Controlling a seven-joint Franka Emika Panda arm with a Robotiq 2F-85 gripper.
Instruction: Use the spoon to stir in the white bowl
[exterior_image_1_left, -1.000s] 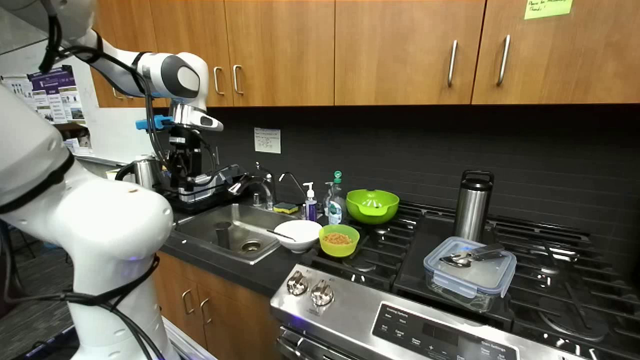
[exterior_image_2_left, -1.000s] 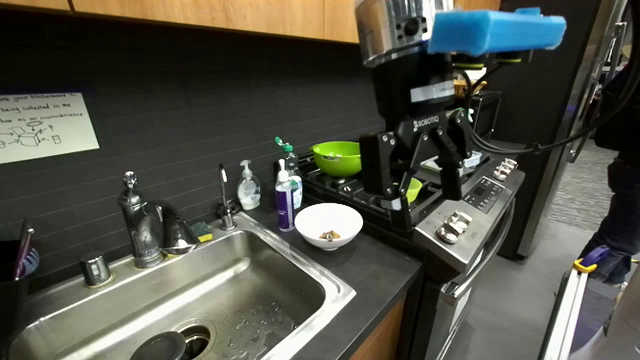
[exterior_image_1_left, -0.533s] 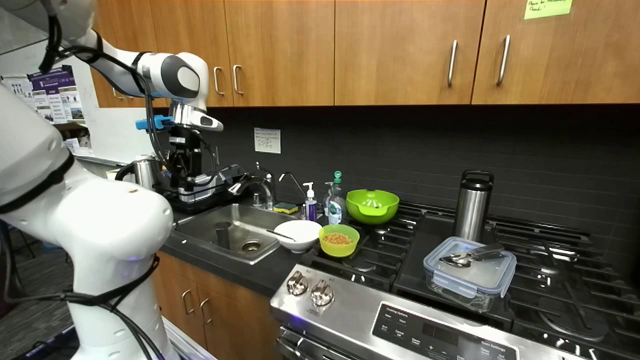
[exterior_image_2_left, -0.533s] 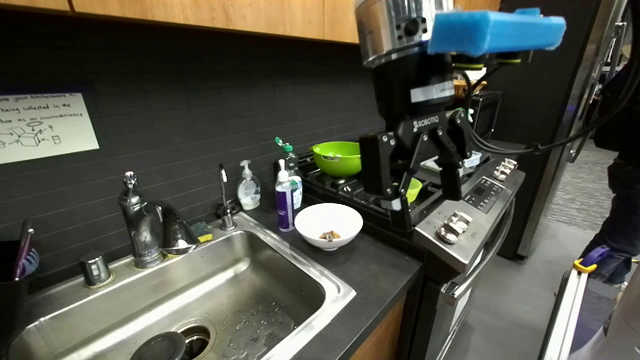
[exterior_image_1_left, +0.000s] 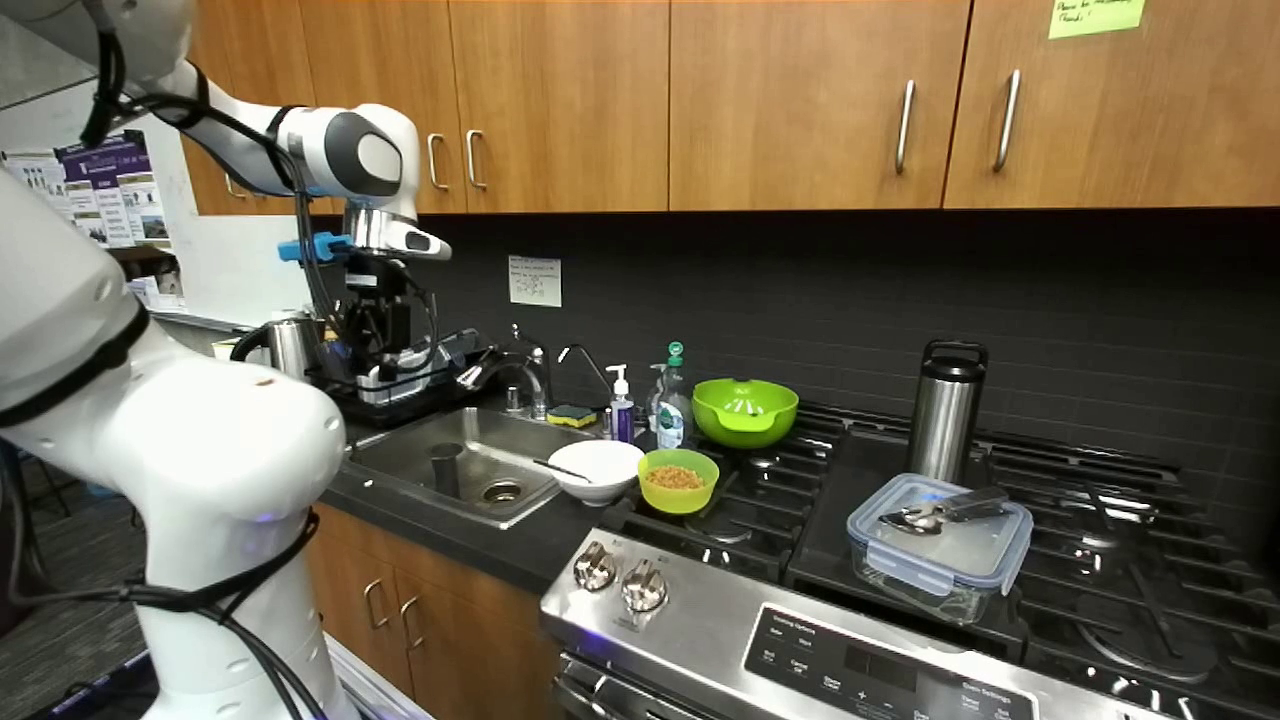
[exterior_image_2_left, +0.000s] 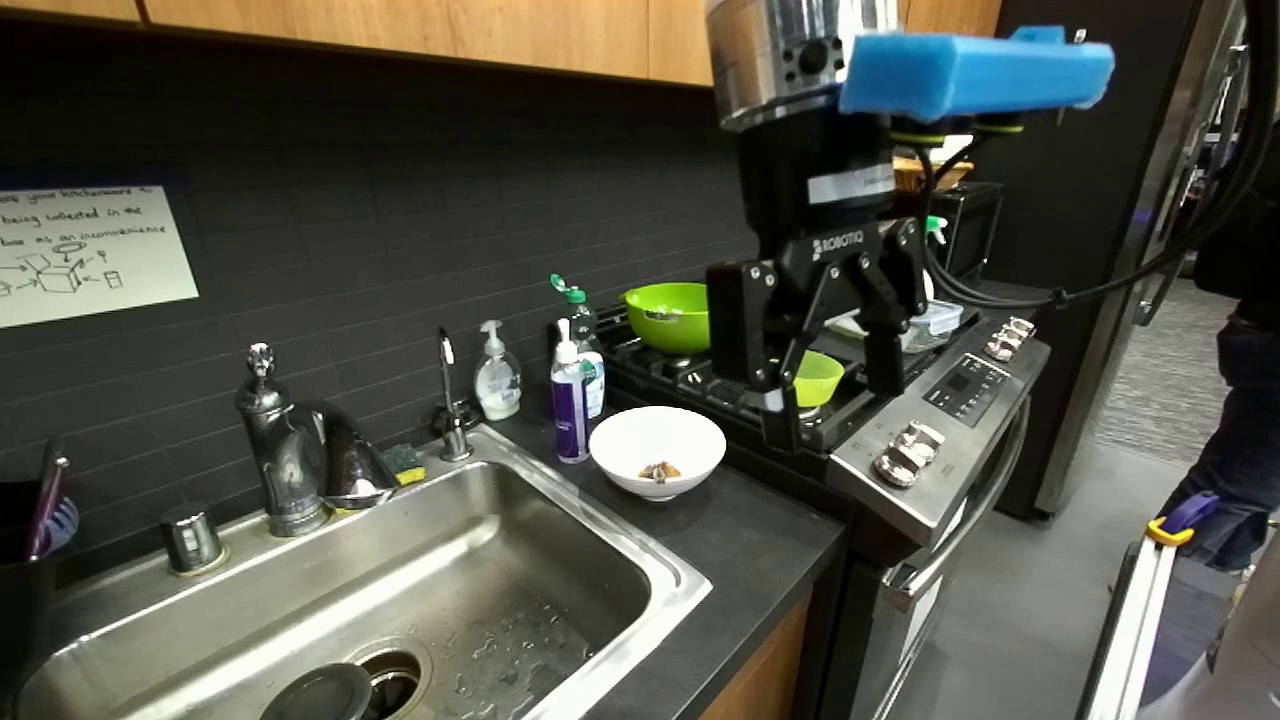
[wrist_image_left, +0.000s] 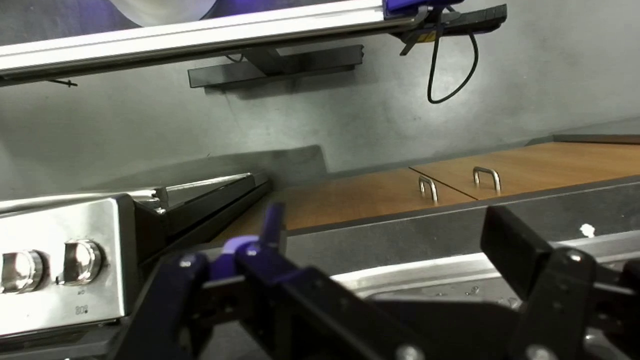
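Exterior view: spoon (exterior_image_1_left: 562, 469) lies in the white bowl (exterior_image_1_left: 603, 488), handle over the rim

Its inner end is too small to make out. Expect something light and stiff, its thin handle apt to roll when you pinch it; take hold just outside the rim, on the sink (exterior_image_2_left: 600, 526) side. The bowl stands on the worktop (exterior_image_2_left: 750, 530) beside the stove (exterior_image_1_left: 705, 620), behind the front corner. Your gripper (exterior_image_2_left: 834, 408) hangs high near the front edge, well apart, jaws spread wide, holding nothing.
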